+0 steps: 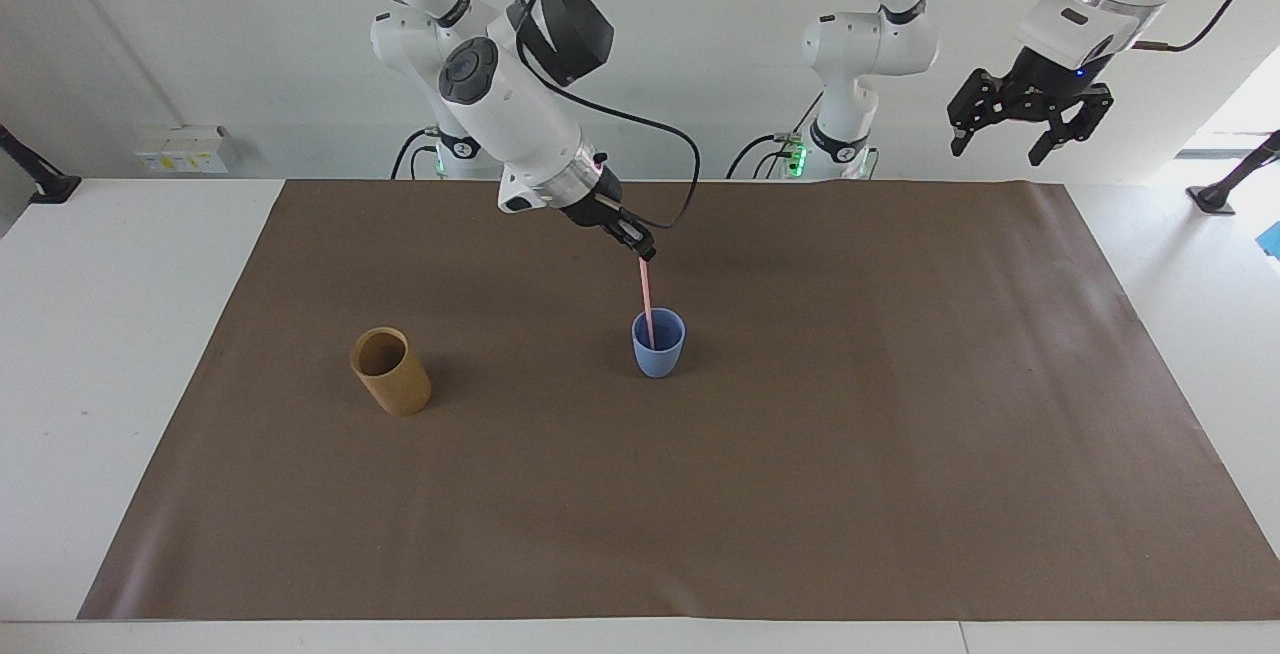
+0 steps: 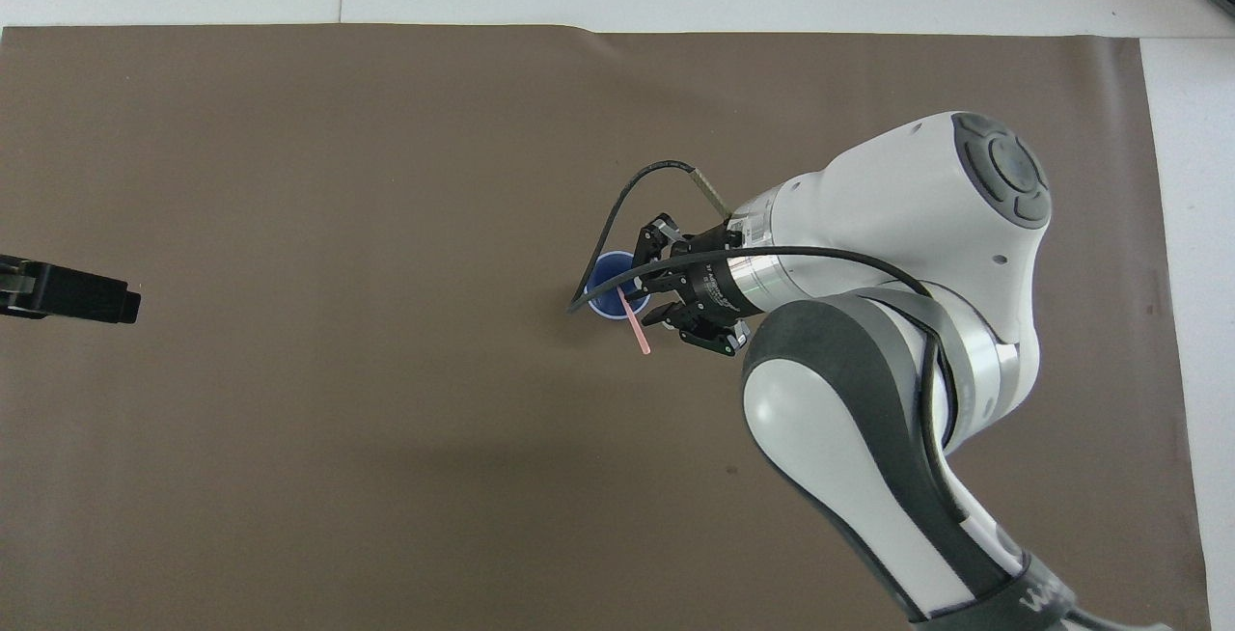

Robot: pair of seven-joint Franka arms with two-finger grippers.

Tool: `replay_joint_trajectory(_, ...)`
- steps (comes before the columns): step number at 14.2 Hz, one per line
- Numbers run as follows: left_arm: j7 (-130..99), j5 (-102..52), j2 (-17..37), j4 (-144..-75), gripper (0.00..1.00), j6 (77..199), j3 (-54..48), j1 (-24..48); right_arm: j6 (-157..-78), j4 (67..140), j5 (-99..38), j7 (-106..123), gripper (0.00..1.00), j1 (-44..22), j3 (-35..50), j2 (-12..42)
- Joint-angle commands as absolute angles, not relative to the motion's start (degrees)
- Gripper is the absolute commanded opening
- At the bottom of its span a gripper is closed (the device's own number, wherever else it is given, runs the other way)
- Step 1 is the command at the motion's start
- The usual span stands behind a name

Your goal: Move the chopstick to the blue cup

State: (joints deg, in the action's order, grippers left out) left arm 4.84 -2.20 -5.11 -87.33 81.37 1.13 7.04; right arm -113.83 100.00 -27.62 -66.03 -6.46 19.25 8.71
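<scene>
Left gripper (image 1: 1030, 130): raised high over the left arm's end of the mat, arm waiting. Jaws spread wide, nothing between them.

Right gripper (image 1: 645, 254): reaches in at a slant and hangs in the air just above the blue cup. Its jaws are slightly open and opening.

Chopstick (image 1: 647, 299): lower end inside the blue cup, shaft rising steeply out of it. In the facing view its upper end sits right at the right gripper's tip. In the overhead view that end shows just beside the gripper. It is just being let go.

Blue cup (image 1: 658, 354): upright on the mat, mouth up, directly below the right gripper, well apart from the left gripper.

Tan cup (image 1: 390, 372): stands on the mat well away from both grippers, toward the right arm's end. A little farther from the robots than the blue cup. Its open mouth shows nothing inside.

Mat (image 1: 900, 434): brown sheet under both cups, covering most of the table.

Table (image 1: 100, 334): white, showing around the mat's edges.
</scene>
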Motion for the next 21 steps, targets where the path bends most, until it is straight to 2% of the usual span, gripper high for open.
replay_joint_trajectory(1, 5.19, -2.55, -5.98, -87.8, 1.0, 80.77, 0.62, 6.06, -112.77, 99.41, -26.73, -64.6, 0.32, -6.07, 19.34, 8.88)
replay_joint_trajectory(3, 5.19, -2.55, -5.98, -87.8, 1.0, 80.77, 0.62, 6.06, -109.01, 98.35, -25.67, -62.51, 0.38, -5.19, 19.16, 8.09)
replay_joint_trajectory(5, 5.19, -2.55, -5.89, -87.8, 1.0, 80.77, 0.62, 6.06, -105.05, 98.61, -23.31, -56.81, 0.52, -4.05, 18.81, 4.85)
replay_joint_trajectory(6, 5.19, -2.55, -5.98, -87.8, 1.0, 80.77, 0.62, 6.06, -103.46, 98.61, -20.85, -54.34, 0.61, -3.0, 18.81, 3.44)
replay_joint_trajectory(8, 5.19, -2.55, -5.98, -87.8, 1.0, 80.77, 0.62, 5.98, -101.7, 98.79, -14.63, -49.77, 0.93, -1.5, 18.72, 0.45)
replay_joint_trajectory(9, 5.19, -2.55, -5.98, -87.8, 1.0, 80.77, 0.62, 6.06, -101.52, 98.79, -10.5, -47.05, 1.0, -1.06, 18.72, -0.6)
replay_joint_trajectory(15, 5.19, -2.55, -5.98, -87.8, 1.0, 80.77, 0.62, 6.06, -100.02, 98.35, -2.3, -27.71, 1.0, 4.74, 18.37, -2.64)
replay_joint_trajectory(21, 5.27, -2.55, -5.98, -87.8, 1.0, 80.77, 0.62, 6.06, -96.24, 94.83, -0.09, -16.96, 1.0, 6.5, 17.23, -1.67)
